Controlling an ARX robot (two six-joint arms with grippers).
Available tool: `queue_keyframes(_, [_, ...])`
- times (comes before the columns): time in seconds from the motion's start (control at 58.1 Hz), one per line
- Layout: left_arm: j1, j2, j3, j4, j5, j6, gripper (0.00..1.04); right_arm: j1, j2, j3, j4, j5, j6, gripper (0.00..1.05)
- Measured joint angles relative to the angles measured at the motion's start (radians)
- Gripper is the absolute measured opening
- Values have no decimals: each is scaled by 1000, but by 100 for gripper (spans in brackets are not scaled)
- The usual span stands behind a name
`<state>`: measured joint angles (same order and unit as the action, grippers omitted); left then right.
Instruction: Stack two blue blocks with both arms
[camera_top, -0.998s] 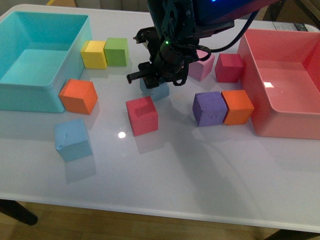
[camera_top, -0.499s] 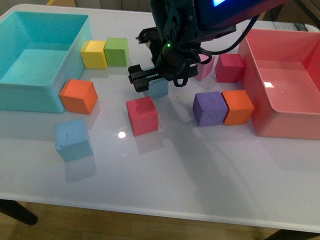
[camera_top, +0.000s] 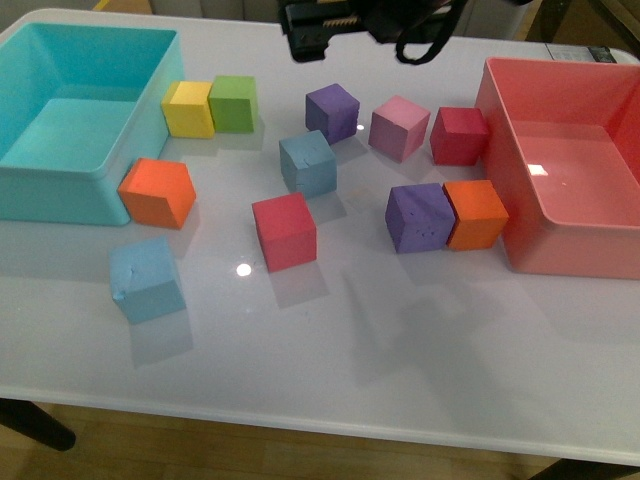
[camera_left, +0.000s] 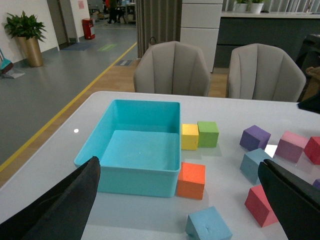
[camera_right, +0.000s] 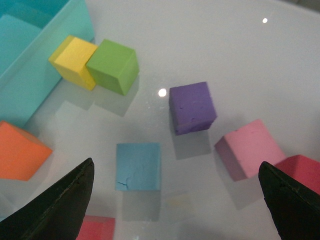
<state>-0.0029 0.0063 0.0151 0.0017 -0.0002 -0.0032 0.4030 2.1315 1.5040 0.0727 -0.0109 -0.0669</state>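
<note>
I work on a white table (camera_top: 400, 380) with a large turquoise bin (camera_top: 60, 190) at its left side and a pink bin (camera_top: 570, 250) at its right, and neither of them belongs to this task. The right gripper (camera_right: 176, 165) hangs high over the middle of the table with its fingers spread wide and nothing between them. The left gripper (camera_left: 178, 162) is also wide apart and empty; it looks over the table from the side of the turquoise bin and does not show in the front view. No block is lifted yet, and I judge the right gripper is drawing back up from the central blue block. The central blue block (camera_top: 308, 163) lies flat on the table, almost under the right gripper, between the purple cube (camera_top: 332, 110) behind it and the red cube (camera_top: 284, 231) in front of it, apart from both. The second blue block (camera_top: 147, 278) sits alone near the front edge, in front of the orange cube (camera_top: 157, 192). To do the pick well, I would keep the wrist as it is, since the fingers are already parallel to two opposite faces of the central blue block, then go down straight so no finger pushes the red cube. The foam is soft and has small dents, so I would close gently and at mid height.
</note>
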Motion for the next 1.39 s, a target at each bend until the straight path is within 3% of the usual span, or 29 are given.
queue_keyframes(0.275, [0, 0, 0, 0, 0, 0, 96, -67, -388, -499, 209, 14, -3, 95])
queue_keyframes(0.361, [0, 0, 0, 0, 0, 0, 96, -82, -496, -724, 590, 235, 29, 80])
queue_keyframes(0.43, [0, 0, 0, 0, 0, 0, 96, -124, -607, -897, 790, 256, 42, 68])
queue_keyframes(0.499, [0, 0, 0, 0, -1, 0, 96, -165, -708, -1011, 872, 253, 52, 56])
queue_keyframes(0.757, [0, 0, 0, 0, 0, 0, 96, -250, -921, -1258, 880, 154, 56, 1])
queue_keyframes(1.067, [0, 0, 0, 0, 0, 0, 96, -317, -1157, -1395, 779, 93, 59, 2])
queue_keyframes(1.17, [0, 0, 0, 0, 0, 0, 96, -381, -1188, -1448, 808, 17, 60, 2])
queue_keyframes(1.394, [0, 0, 0, 0, 0, 0, 96, -400, -1383, -1487, 645, 14, 60, 2])
